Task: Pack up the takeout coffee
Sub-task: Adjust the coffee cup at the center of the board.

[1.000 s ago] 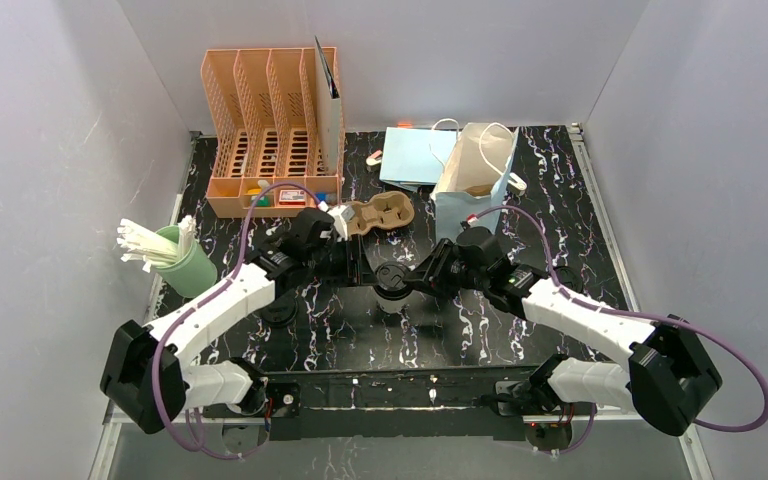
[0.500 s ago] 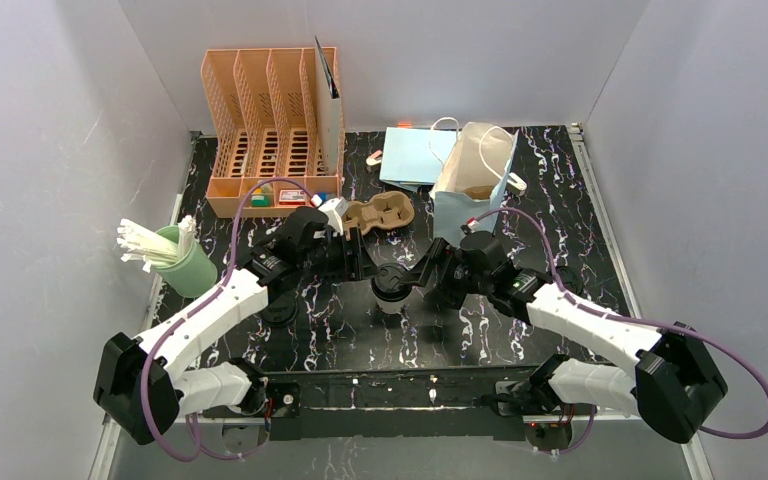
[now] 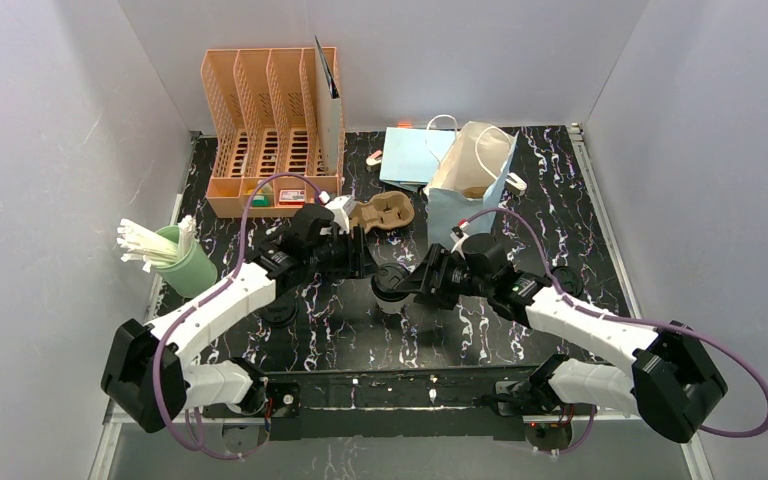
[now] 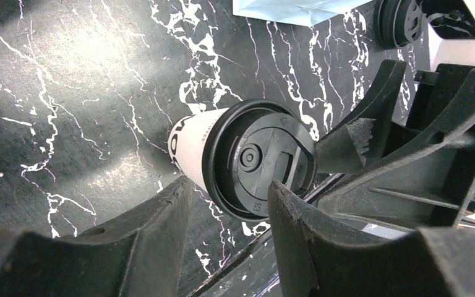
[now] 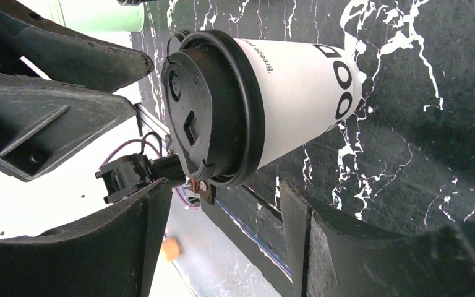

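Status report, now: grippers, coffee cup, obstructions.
Left gripper open, right gripper open, flanking lidded cup. Cup upright on table, ungripped. Grippers crowd each other; bag stands behind.

The cup (image 3: 392, 283) is closely flanked, with the left gripper (image 3: 363, 262) on its left and the right gripper (image 3: 425, 282) on its right, both with jaws apart. Behind it, the carrier (image 3: 385, 213) and bag (image 3: 470, 185) block the far side. In front of it, bare table (image 3: 390, 345) leaves a way in.
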